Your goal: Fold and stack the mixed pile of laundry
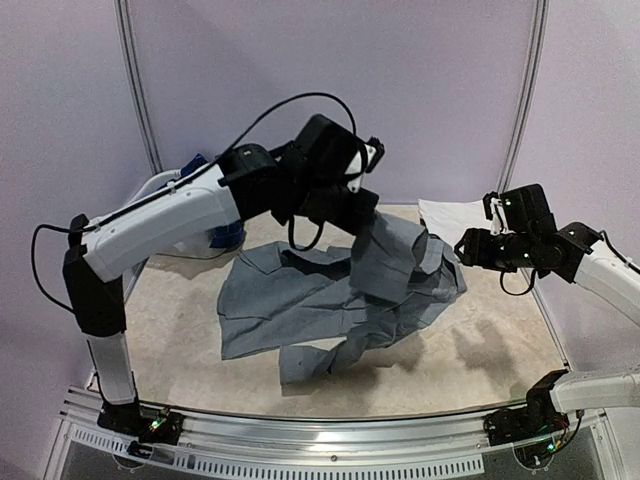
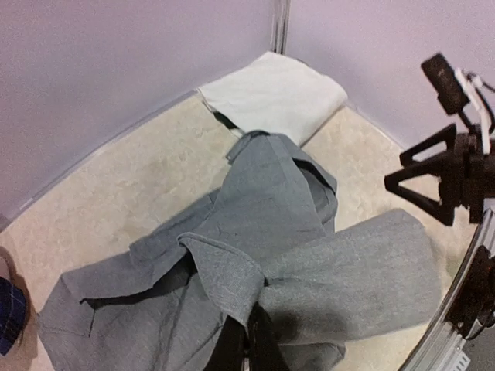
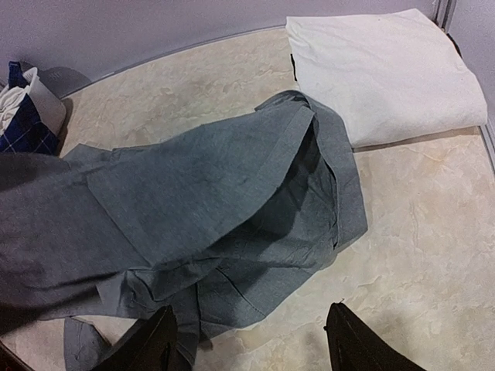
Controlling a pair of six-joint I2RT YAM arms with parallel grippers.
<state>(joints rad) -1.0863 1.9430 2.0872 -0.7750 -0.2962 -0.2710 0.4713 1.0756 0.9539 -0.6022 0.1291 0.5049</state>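
Beige worktop (image 1: 500, 340) is carrying one folded white piece (image 1: 455, 215); beside it, left fingers (image 2: 232, 349) are clenching the unfolded grey shirt (image 1: 300, 300) while right fingers (image 3: 352, 344) are hanging released.

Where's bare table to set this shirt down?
Bare table near right, between shirt and right arm base; another patch near left, beside the left arm. Crowded: white cloth far right, basket far left.
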